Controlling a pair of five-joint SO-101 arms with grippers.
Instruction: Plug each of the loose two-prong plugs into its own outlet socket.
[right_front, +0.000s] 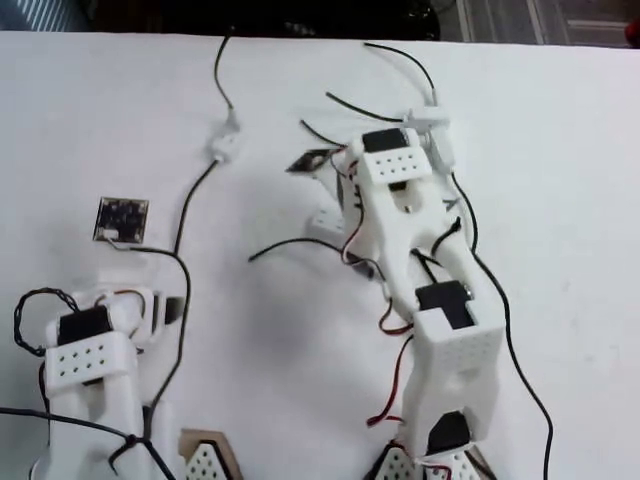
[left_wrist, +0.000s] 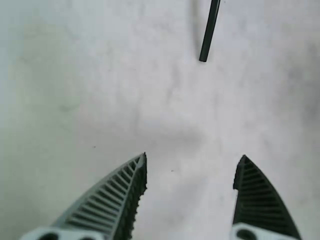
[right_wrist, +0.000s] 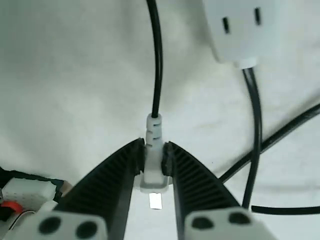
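In the high view the white desk (right_front: 575, 150) carries loose black cables, a white lump of a connector (right_front: 222, 142) midway along one cable, and a small square circuit board (right_front: 122, 220). The white, boxy left arm (right_front: 90, 360) sits at the near-left corner, while the right arm (right_front: 400, 215) stretches toward a white outlet socket (right_front: 443, 150). In the left wrist view, the left end effector (left_wrist: 193, 157) is spread wide above the bare matte desk, its dark, ribbed, pointed fingers (left_wrist: 127, 192) holding nothing; the cut end of a round black cable (left_wrist: 209, 35) lies well beyond them. In the right wrist view, the right end effector (right_wrist: 154, 144) is clamped narrowly on a white moulded two-prong plug (right_wrist: 152, 165), with a metal prong (right_wrist: 156, 200) showing behind its ridged fingers. The plug's ringed collar and black lead (right_wrist: 157, 55) point away, and the smooth socket (right_wrist: 239, 25), showing two slots, lies apart from the plug.
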